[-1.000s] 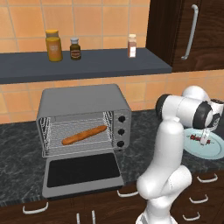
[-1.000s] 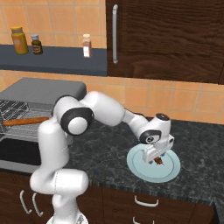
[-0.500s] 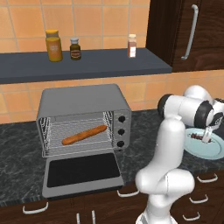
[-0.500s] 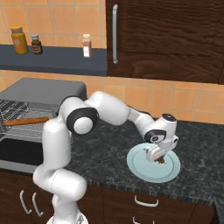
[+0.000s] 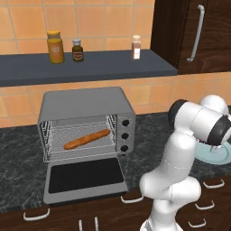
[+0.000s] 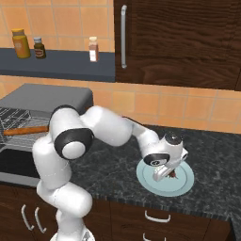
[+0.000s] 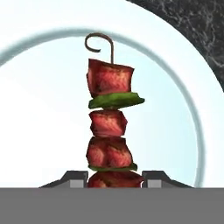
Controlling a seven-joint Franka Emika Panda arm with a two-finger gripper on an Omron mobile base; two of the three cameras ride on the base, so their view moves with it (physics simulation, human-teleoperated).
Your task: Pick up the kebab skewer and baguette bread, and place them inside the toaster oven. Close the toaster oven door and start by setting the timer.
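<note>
The kebab skewer [image 7: 109, 127], red-brown meat chunks with green slices on a thin stick with a curled end, lies on a pale blue plate [image 7: 43, 109]. My gripper [image 7: 114, 178] is shut on it, one fingertip [image 7: 76, 177] against each side of the lowest chunk. From the right base the gripper [image 6: 164, 175] is low over the plate [image 6: 184, 184] on the dark counter. The toaster oven [image 5: 85, 103] stands to the left with its door [image 5: 85, 177] folded down flat. The baguette bread [image 5: 87, 139] lies slantwise on the wire rack. The baguette bread [image 6: 26, 130] shows again at the left edge.
Three black knobs [image 5: 125, 135] run down the oven's right side. A dark shelf [image 5: 90, 67] above it carries three bottles. A dark wood cabinet with a long handle [image 6: 124, 35] hangs over the plate. The plate [image 5: 216, 155] peeks out behind my white arm.
The jaws have closed from wide open onto the skewer's lowest chunk. The hand has sunk slightly toward the plate. The oven and baguette have not moved.
</note>
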